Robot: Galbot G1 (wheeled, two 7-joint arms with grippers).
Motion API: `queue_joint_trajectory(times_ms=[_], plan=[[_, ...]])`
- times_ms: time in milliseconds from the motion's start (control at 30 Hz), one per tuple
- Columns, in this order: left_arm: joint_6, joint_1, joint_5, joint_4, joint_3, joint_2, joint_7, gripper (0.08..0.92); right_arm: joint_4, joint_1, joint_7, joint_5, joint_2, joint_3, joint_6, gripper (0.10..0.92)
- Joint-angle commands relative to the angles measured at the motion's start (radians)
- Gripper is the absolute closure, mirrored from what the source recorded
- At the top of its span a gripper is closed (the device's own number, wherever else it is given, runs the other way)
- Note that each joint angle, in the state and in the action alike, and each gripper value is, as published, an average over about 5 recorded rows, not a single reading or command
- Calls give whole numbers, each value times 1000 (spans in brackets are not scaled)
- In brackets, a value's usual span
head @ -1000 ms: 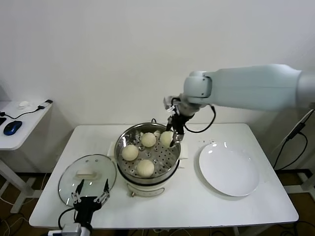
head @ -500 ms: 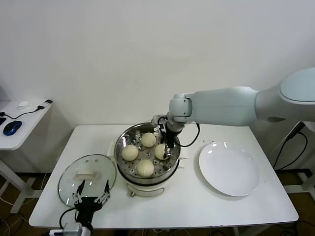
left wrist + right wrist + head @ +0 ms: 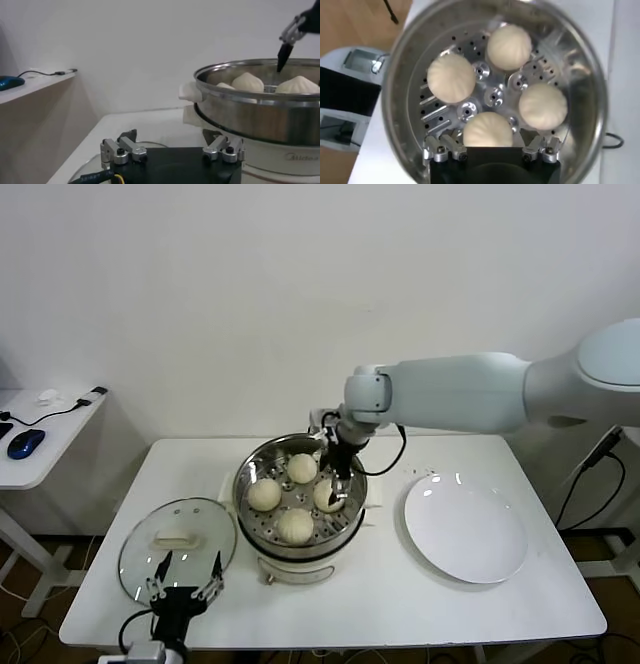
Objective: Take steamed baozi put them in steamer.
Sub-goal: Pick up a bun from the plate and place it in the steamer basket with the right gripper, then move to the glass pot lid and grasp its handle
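The steamer [image 3: 300, 438] stands mid-table on its cream base. Four baozi lie on its perforated tray: at the back [image 3: 302, 468], left [image 3: 264, 494], front [image 3: 295, 526] and right [image 3: 328, 496]. My right gripper [image 3: 337, 476] hangs inside the pot just above the right baozi, open. In the right wrist view the gripper [image 3: 490, 145] straddles that baozi [image 3: 487, 129] with its fingers apart, and the other three [image 3: 509, 47] [image 3: 451, 77] [image 3: 542, 106] lie farther off. My left gripper [image 3: 183, 569] is parked open at the table's front left, and its own view [image 3: 171, 147] shows it beside the steamer [image 3: 260, 115].
A glass lid with a white handle [image 3: 178, 539] lies left of the steamer, under the left gripper. A flat white plate [image 3: 465, 529] lies to the right. A side table with a blue mouse [image 3: 25, 442] stands far left.
My right gripper carried the fourth baozi from above the rim down onto the tray, let it go and rose slightly. The left arm has not moved.
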Motion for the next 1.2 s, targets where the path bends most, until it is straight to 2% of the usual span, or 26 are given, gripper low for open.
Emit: queue_joint_trajectory(times_ms=[33,200,333,500,667,800,900,1200], plan=[[0,-6,-1,5,-2,0,0,177,-13,20,86,45,-236,248,33,203],[0,10,-1,-20,1,-1,0,177,-26,-169,481,35,-402,611,23,203],[3,8,-15,-27,0,-1,0,177,34,-322,665,6,-550,809,29,203],[-8,-12,-20,-15,-5,4,-1,177,182,-680,750,-152,-758,1159,55,203],[-8,-31,-23,-10,-20,25,-6,177,302,-1333,733,-284,-867,1738,101,203],[-7,-41,-6,-10,-24,39,4,177,339,-1816,689,-337,-807,2163,156,202],[-6,-54,12,0,-23,33,5,177,346,-2019,657,-367,-721,2341,226,203],[-61,-64,8,10,-24,45,2,177,344,-2283,617,-460,-362,2520,491,203]])
